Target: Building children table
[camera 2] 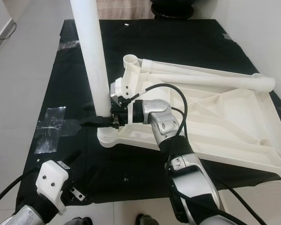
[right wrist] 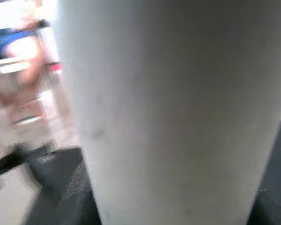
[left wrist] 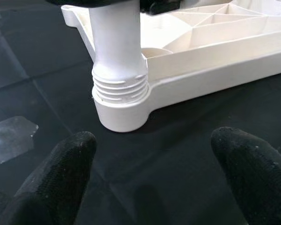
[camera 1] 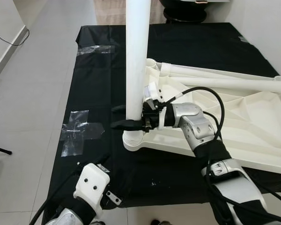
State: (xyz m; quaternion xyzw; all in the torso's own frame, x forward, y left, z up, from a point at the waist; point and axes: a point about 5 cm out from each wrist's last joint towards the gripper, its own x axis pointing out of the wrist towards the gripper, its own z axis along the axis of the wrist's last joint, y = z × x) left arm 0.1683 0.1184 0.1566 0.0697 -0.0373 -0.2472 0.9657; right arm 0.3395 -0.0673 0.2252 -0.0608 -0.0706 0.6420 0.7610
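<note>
White plastic everywhere: the kids' table top [camera 1: 234,122] lies upside down on a black cloth [camera 1: 98,70] spread over a work table [camera 1: 33,84], ribbed underside up. One white leg [camera 1: 136,61] stands upright in the corner socket [camera 1: 132,139] nearest the robot's left; from the left wrist view you can see its screw threads [left wrist: 120,86] sitting just above the socket rim, so it isn't all the way in.

Right gripper [camera 1: 131,117] reaches in from about 3 o'clock of that leg, low on the tube just above the socket, black fingers [camera 1: 124,124] closed around it on both sides. The right wrist view is a blurry white tube up close, so I can't really judge how tight the grip is.

Left gripper [left wrist: 154,173] hangs low at roughly 7 o'clock from the socket, its fingers spread wide, holding nothing.

Two more legs [camera 1: 225,77] lie flat across the far side of the underside. Clear tape patches [camera 1: 77,131] sit on the cloth at 9 o'clock.
</note>
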